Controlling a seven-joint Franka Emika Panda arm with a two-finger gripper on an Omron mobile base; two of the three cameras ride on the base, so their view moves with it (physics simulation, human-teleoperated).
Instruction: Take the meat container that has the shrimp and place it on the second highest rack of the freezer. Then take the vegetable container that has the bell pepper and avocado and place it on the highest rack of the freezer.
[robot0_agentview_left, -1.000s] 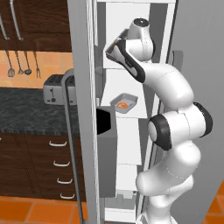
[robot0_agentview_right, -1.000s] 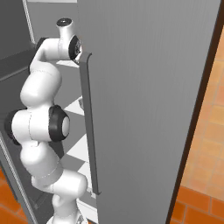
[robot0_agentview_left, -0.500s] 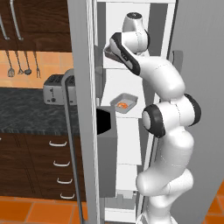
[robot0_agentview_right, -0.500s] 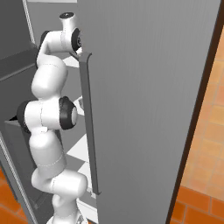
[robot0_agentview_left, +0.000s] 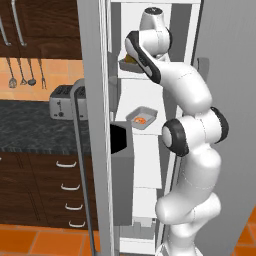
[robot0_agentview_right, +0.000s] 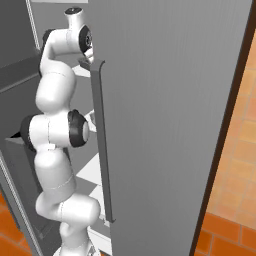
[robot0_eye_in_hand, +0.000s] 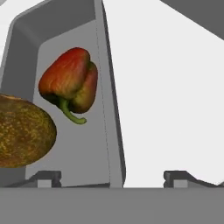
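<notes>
Left base view. Item: freezer (robot0_agentview_left: 150, 100), door swung open, white shelves exposed. The arm reaches up into the top of the compartment; the hand (robot0_agentview_left: 131, 59) sits at the highest rack (robot0_agentview_left: 131, 73), with the vegetable container (robot0_agentview_left: 126, 64) at its tip, a grey tray with a yellow-brown lump just showing. Below it, on the second highest rack (robot0_agentview_left: 131, 131), rests the meat container (robot0_agentview_left: 142, 118) with the shrimp (robot0_agentview_left: 140, 120) inside. The first placement looks done.

Right base view. The arm rises along the fridge door edge and its long vertical handle (robot0_agentview_right: 101, 145); the wrist turns inward at the top of the compartment. The tray is hidden by the door.

Hand view. The container's grey side wall (robot0_eye_in_hand: 109, 109) runs away from the camera, straight between the two fingertips (robot0_eye_in_hand: 46, 178), one tip inside the tray and one outside over the white shelf surface. Jaws appear set wide around that wall, seemingly not gripping it. Inside: bell pepper (robot0_eye_in_hand: 70, 81) upright-ish, avocado (robot0_eye_in_hand: 24, 131) nearer, to one side. Judgement: the tray lies directly ahead, long axis pointing into the freezer; the placement turns on it sitting flat on the rack.
</notes>
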